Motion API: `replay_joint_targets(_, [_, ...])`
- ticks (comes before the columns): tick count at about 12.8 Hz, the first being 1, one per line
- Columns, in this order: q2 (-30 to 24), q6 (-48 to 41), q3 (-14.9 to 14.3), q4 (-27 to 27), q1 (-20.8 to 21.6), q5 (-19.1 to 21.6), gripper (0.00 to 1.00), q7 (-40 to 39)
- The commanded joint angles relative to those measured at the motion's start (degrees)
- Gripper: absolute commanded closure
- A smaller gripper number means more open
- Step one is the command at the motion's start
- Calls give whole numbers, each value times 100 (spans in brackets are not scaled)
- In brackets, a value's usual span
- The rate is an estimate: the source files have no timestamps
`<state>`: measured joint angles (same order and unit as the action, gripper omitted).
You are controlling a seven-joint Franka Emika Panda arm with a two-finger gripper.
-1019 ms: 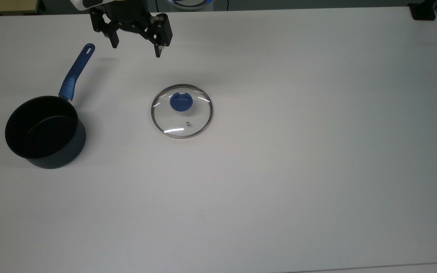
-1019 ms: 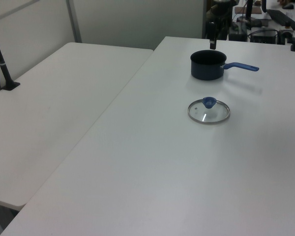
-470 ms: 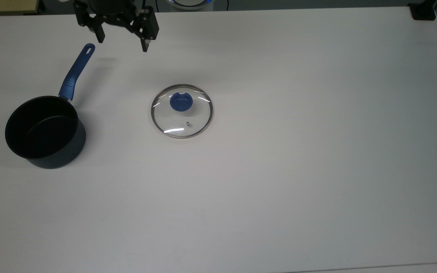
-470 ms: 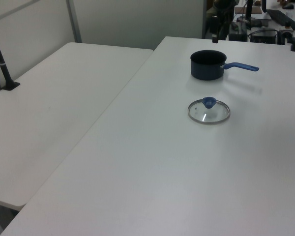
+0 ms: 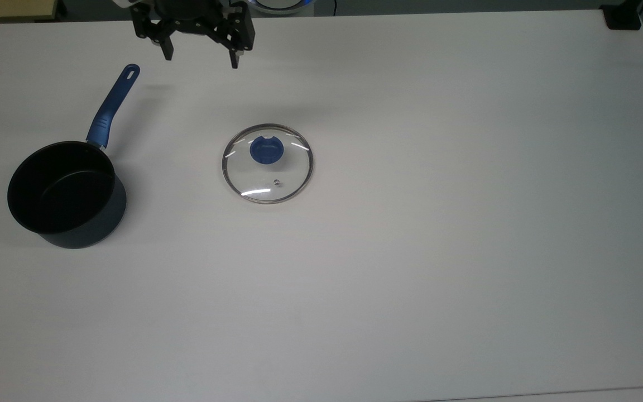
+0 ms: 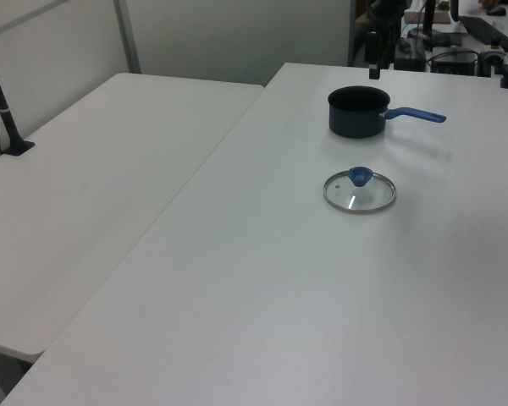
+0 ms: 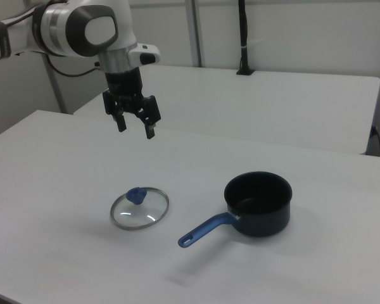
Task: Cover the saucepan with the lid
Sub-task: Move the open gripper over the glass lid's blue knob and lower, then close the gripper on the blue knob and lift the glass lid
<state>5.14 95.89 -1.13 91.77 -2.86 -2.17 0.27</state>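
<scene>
Black two-finger gripper (image 5: 202, 57): top view, fingers spread, empty, near the far edge of the white table (image 5: 438, 251). Round clear glass lid with blue knob (image 5: 267, 163): flat on the table, well apart from the dark round saucepan with long blue handle (image 5: 67, 192) at the top view's left.

Left view: lid (image 6: 360, 189) lies nearer than saucepan (image 6: 357, 111).

Right view: gripper (image 7: 134, 126) hangs above the table, lid (image 7: 140, 208) below it, saucepan (image 7: 258, 204) at the right view's right.

So the gripper (image 5: 201, 60) slides back toward the top view's right after drifting left, and sits a bit farther up the table now.
</scene>
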Motion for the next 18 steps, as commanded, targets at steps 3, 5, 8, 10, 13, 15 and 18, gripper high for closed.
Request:
replay_joint_targets(3, [-4,279,-63,673,251,15,0,-457])
replay_joint_targets(5, [-22,753,-63,1131,268,-134,0,-476])
replay_joint_targets(8, [39,1553,-63,1861,523,-354,0,-476])
replay_joint_targets(10, [319,1652,-72,1845,646,-363,0,-441])
replay_joint_targets(13, [628,2126,-63,1862,717,-363,0,-291])
replay_joint_targets(15, [751,2310,-63,1853,725,-337,0,-230])
replay_joint_targets(18, [936,2593,-63,1854,804,-337,0,-1])
